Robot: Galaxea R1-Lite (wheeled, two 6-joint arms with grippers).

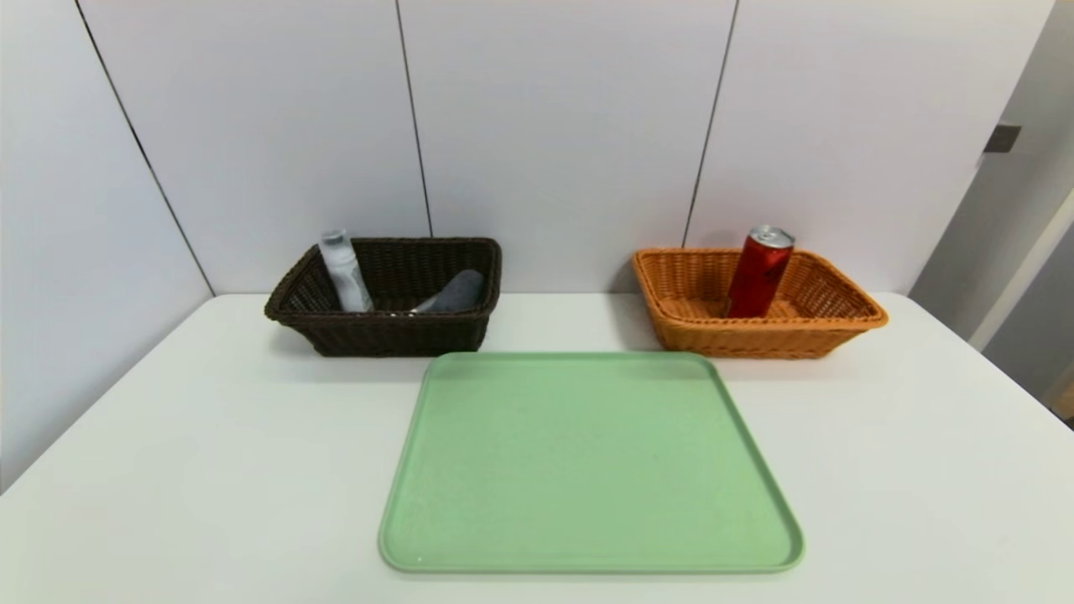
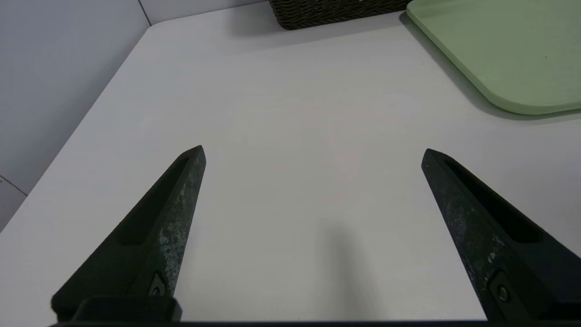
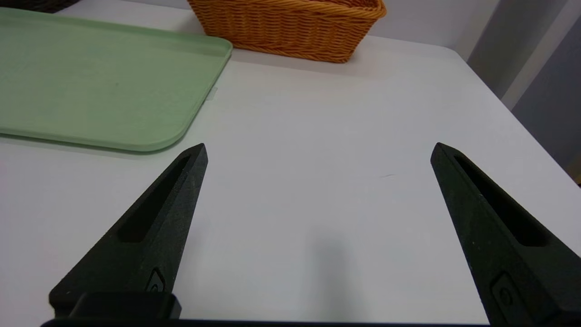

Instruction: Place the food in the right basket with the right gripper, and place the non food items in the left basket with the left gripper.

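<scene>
Red metal, tall and slim, the drink can (image 1: 758, 273) is seen leaning inside the rectangular orange wicker basket (image 1: 839, 323). The small white plastic bottle (image 1: 344, 273) and rolled dark grey cloth (image 1: 457, 293) lie in the dark brown wicker basket (image 1: 377, 331); the green plastic tray (image 1: 587, 461) is bare. The left gripper (image 2: 313, 152) and right gripper (image 3: 317, 150) are held wide apart over the white table (image 1: 168, 470), grasping nothing. The can is judged rigid, smooth and slippery, best taken mid-body.
</scene>
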